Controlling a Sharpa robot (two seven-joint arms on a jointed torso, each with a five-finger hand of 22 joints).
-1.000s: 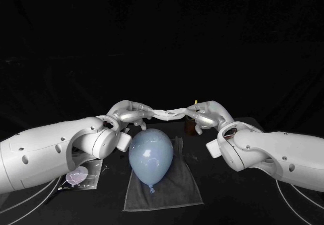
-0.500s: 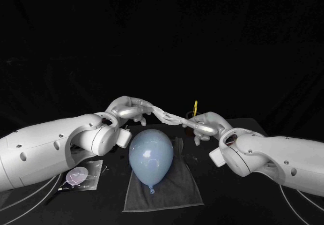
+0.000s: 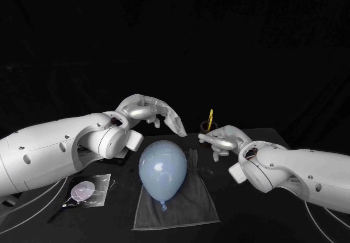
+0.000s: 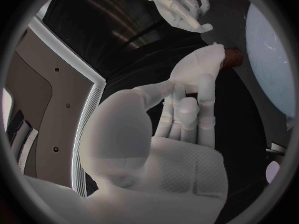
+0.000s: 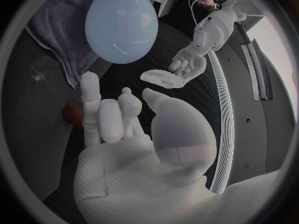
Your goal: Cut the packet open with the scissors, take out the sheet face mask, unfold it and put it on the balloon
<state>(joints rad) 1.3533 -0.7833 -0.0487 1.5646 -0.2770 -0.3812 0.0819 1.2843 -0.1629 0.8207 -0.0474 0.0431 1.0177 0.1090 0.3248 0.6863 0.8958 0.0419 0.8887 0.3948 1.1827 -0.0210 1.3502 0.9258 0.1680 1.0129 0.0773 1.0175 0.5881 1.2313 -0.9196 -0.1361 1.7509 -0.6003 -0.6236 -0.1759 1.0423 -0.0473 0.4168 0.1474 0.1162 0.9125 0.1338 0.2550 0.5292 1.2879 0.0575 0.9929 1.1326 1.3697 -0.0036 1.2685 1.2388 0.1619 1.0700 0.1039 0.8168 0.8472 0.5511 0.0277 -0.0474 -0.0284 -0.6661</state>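
Note:
The white sheet mask (image 3: 173, 124) is still folded into a strip and hangs slanting from my left hand (image 3: 142, 112), which holds it alone above the top of the balloon. The right wrist view shows the same mask (image 5: 161, 78) lying in the left hand (image 5: 190, 64). My right hand (image 3: 221, 139) hovers lower, right of the balloon, fingers apart and holding nothing. The pale blue balloon (image 3: 162, 167) lies on a grey towel (image 3: 193, 207). The cut packet (image 3: 87, 191) lies at the left.
A brown cup (image 3: 206, 125) with yellow-handled scissors (image 3: 211, 117) stands just behind my right hand. Both white forearms flank the towel. Cables trail along the table's front corners.
My right hand has let go of the mask and dropped down to the right. The mask, stretched between both hands before, now hangs from the left hand alone.

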